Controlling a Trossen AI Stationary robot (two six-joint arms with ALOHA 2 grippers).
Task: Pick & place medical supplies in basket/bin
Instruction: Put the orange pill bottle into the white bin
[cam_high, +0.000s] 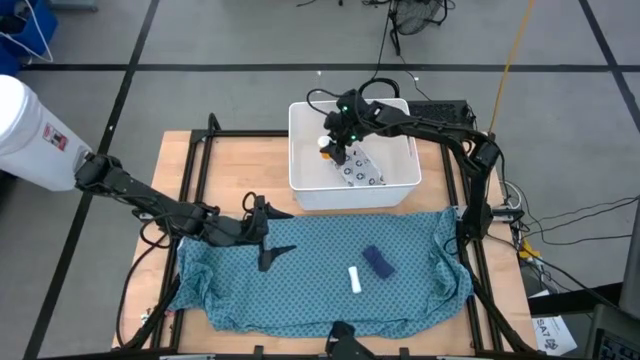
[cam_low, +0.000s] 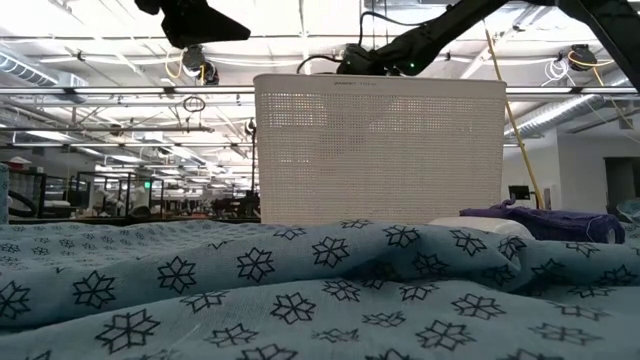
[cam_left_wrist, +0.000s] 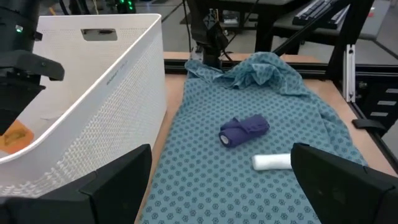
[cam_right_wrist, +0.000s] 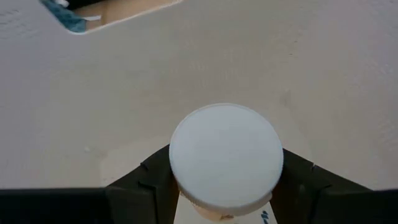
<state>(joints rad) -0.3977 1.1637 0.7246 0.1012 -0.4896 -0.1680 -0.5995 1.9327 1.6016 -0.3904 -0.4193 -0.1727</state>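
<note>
tub: white
cloth: teal, dark snowflake print
block: dark blue
tube: white
bottle cap: white

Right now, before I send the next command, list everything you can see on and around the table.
basket/bin: one, white, far middle of the table.
flat packet: one, white with dark ring prints, lying inside the bin.
pill bottle: one, white cap, held over the bin's inside.
small tube: one, white, on the cloth, apart from the block.
oblong block: one, dark blue, on the cloth beside the tube.
cloth: one, teal patterned, covering the near half of the table.
cylindrical container: one, white with a red label, off the table's left.
left end effector: open, over the cloth's left part.
right end effector: shut on the pill bottle, inside the bin.
</note>
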